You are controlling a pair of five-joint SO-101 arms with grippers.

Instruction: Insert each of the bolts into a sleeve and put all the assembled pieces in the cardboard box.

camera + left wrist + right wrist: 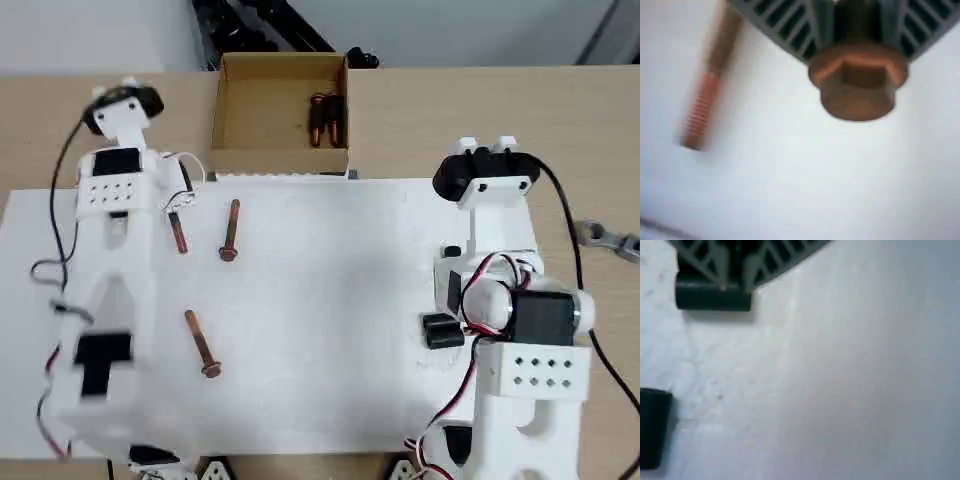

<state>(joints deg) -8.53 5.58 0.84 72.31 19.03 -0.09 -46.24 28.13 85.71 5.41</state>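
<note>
Over the bench (420,120), the left pincer (856,30) pinches a bolt (857,82) by its shank. The right pincer (725,270) is empty.

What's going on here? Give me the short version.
The left gripper is clamped on a copper-coloured bolt, hex head sticking out, over the white mat. The right gripper is empty, with black sleeves lying on the mat nearby. A loose bolt and another bolt lie on the mat, not yet sleeved. The cardboard box already contains assembled pieces.
</note>
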